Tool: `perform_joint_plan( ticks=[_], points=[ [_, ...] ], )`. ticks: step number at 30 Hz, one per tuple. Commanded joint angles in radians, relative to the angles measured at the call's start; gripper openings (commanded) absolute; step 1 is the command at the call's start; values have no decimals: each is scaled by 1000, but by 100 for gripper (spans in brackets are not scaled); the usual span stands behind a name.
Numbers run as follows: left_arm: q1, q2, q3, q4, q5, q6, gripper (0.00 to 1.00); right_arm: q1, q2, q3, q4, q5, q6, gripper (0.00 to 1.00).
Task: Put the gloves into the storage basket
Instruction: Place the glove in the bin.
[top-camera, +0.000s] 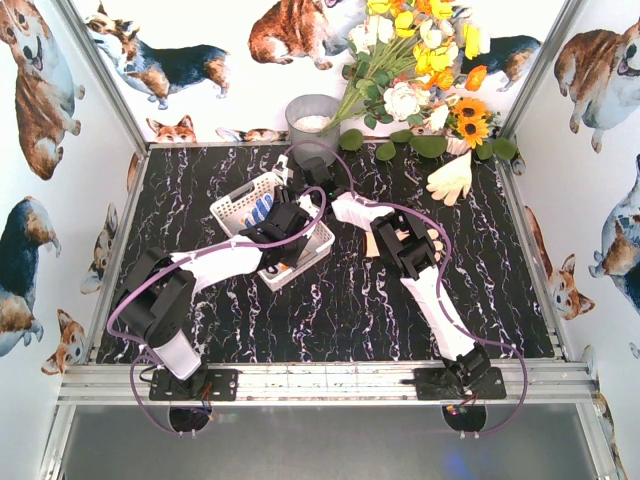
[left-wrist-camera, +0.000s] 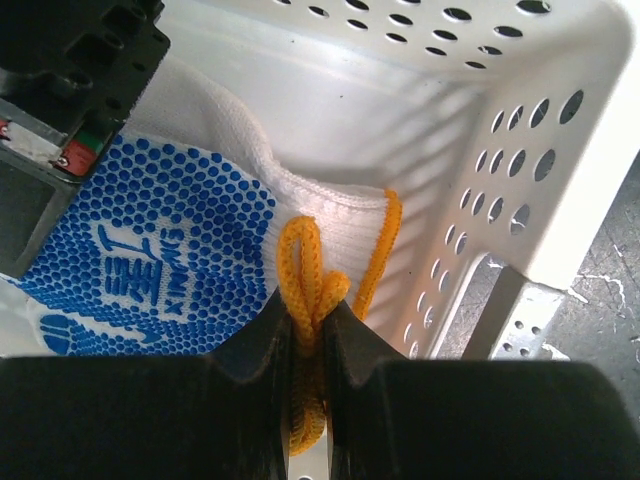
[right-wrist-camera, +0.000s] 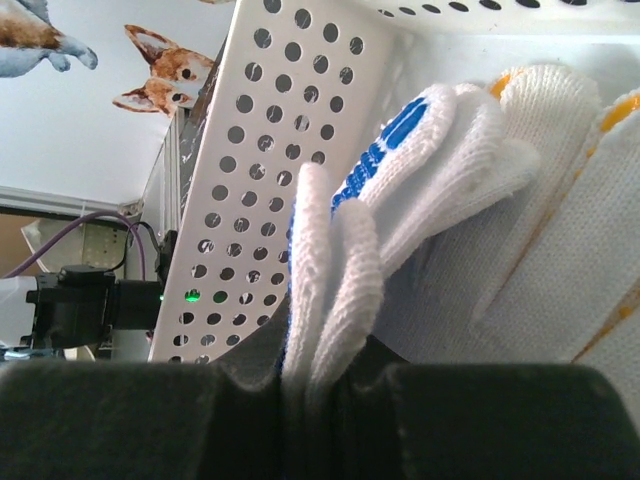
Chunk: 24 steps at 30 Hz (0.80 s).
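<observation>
We judge this to be the dropping-off step: both hands are down inside the storage basket (left-wrist-camera: 520, 150), which sits left of centre in the top view. The left hand (left-wrist-camera: 308, 320) is clamped on the orange loop at the cuff of an orange-cuffed blue-dotted glove (left-wrist-camera: 150, 260) lying on the basket floor. The right hand (right-wrist-camera: 320, 370) is pinched shut on folded white knit with a blue edge, apparently that same blue-dotted glove. Next, we think, both hands need to let go and lift clear of the perforated walls without dragging knit out. One then needs to reach for the cream glove (top-camera: 450, 178) lying at the upper right. The tabletop (top-camera: 350, 310) is black marble-patterned with white veins. It is enclosed by corgi-printed walls (top-camera: 40, 150), with a grey bucket (top-camera: 312, 120) and artificial flowers (top-camera: 420, 60) along the top edge.
</observation>
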Motion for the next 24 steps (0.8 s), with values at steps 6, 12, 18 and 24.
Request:
perform_joint_plan(
  ticks=[6,12,18,24],
  points=[
    [-33,47,17,-17,178,-56,5,-29,-60,0,150,94,-17,15],
    [-33,50,9,-10,195,-58,18,-35,-79,10,139,88,-29,31],
    [-30,50,9,-14,201,-60,24,-35,-101,6,151,76,-12,38],
    [-25,35,22,4,221,-72,32,-35,-172,-19,89,113,-85,43]
  ],
)
